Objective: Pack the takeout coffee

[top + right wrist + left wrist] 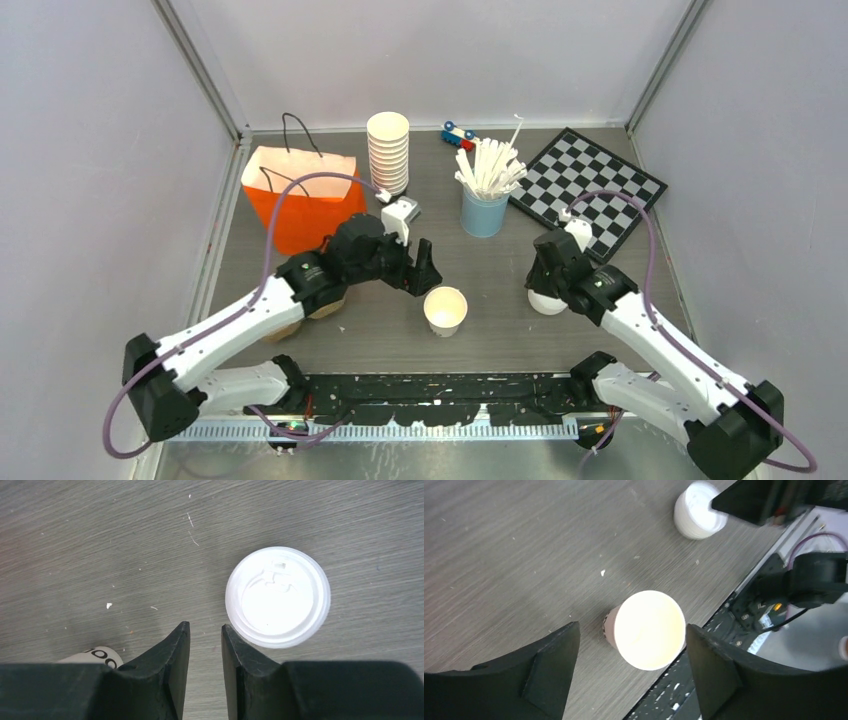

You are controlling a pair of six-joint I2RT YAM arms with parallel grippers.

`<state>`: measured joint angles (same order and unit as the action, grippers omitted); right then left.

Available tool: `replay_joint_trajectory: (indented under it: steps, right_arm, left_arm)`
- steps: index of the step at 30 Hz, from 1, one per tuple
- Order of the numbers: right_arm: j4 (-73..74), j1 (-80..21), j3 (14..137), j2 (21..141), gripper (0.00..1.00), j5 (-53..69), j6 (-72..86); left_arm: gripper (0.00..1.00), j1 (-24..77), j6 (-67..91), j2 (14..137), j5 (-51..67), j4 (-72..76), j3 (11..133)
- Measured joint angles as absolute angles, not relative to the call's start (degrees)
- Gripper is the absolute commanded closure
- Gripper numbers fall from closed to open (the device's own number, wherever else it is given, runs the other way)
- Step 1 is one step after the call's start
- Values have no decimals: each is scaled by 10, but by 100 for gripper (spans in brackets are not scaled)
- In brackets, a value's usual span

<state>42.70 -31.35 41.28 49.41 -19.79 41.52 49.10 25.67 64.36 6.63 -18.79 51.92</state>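
— Left fingers (551, 660) of mine stand spread wide, gripping nothing; the lidless white paper cup (649, 630) sits between them on the grey worktop (514, 555). Yours?

— My right fingers (172, 652) are nearly closed and empty, just beside the round white plastic sip lid (277, 597); I'd widen them, centre over it, then pinch its rim squarely.

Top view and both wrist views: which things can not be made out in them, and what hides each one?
1. Lid: what is under it; right wrist view looks straight down, right arm covers it in top view.
2. Brown thing: top view, mostly under left arm.
3. Bag: its inside; top view, own walls hide it.
4. Cup: right wrist view, cut off by a jaw, print unreadable.
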Motion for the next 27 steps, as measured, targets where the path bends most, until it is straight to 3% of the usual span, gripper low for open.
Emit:
replay_joint_trajectory:
  steps: [1, 2, 11, 27]
  right_arm:
    - [415, -314, 411, 509, 68, -196, 412]
    - [407, -314, 409, 521, 68, -195, 410]
    - [363, -301, 399, 605, 70, -195, 399]
    - [342, -275, 392, 646, 75, -204, 395]
  left_arm:
    - [2, 491, 250, 633, 65, -204, 534]
    - [0, 491, 244, 622, 63, -223, 548]
    - [0, 491, 185, 515, 36, -374, 582]
    - [0, 491, 160, 467, 25, -431, 550]
